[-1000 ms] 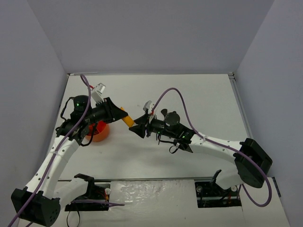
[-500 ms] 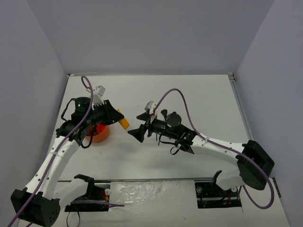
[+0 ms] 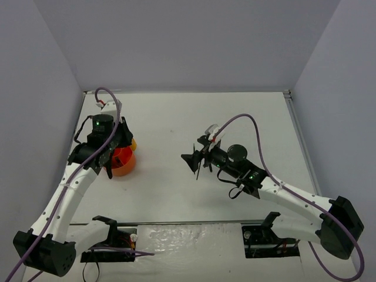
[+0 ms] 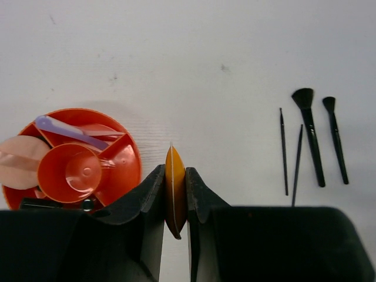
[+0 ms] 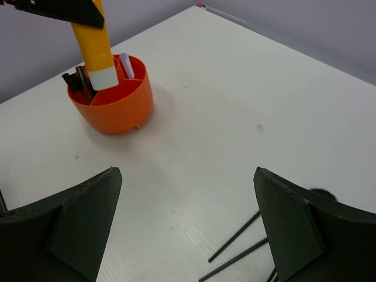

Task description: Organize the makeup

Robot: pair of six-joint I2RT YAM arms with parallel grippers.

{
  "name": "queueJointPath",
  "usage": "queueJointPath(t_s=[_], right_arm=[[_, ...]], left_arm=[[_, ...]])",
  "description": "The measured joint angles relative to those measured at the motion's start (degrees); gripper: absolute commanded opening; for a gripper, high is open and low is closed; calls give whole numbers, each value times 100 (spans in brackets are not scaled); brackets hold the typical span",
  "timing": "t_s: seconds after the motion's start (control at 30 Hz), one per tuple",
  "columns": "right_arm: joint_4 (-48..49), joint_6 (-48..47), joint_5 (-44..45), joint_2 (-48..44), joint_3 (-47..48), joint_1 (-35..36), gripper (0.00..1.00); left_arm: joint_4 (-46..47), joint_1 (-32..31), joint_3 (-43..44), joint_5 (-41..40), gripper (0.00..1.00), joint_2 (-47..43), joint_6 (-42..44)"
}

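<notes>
With the left gripper (image 4: pixel 174 176) clamped on the orange-and-white plastic tube (image 5: pixel 94 44), cap-down over the round orange divided tub (image 5: pixel 120 111), an off-centre release could snag a divider and topple it out, while the right gripper (image 5: pixel 188 218) gapes wide near the thin black brushes (image 4: pixel 311 138).

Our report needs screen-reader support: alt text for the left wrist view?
The left gripper pinches an orange tube, seen edge-on. An orange divided tub holding a pink puff sits at left; thin black brushes lie at right.
</notes>
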Motion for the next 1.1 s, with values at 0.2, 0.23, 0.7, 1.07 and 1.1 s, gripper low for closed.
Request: queueJointPath(t_s=[0.2, 0.23, 0.7, 1.07, 1.1], right_arm=[[-122, 91, 139, -358, -325, -296, 93], [-134, 108, 154, -406, -372, -324, 93], [-190, 151, 363, -695, -559, -391, 93], [-216, 171, 476, -697, -575, -395, 93], [-240, 187, 525, -697, -575, -398, 93]], left_arm=[[118, 0, -12, -536, 0, 202, 100], [162, 0, -13, -615, 0, 238, 113], [864, 0, -569, -1241, 1, 814, 144], [1363, 0, -1135, -1491, 16, 940, 41], [1403, 0, -1176, -1493, 17, 959, 21]])
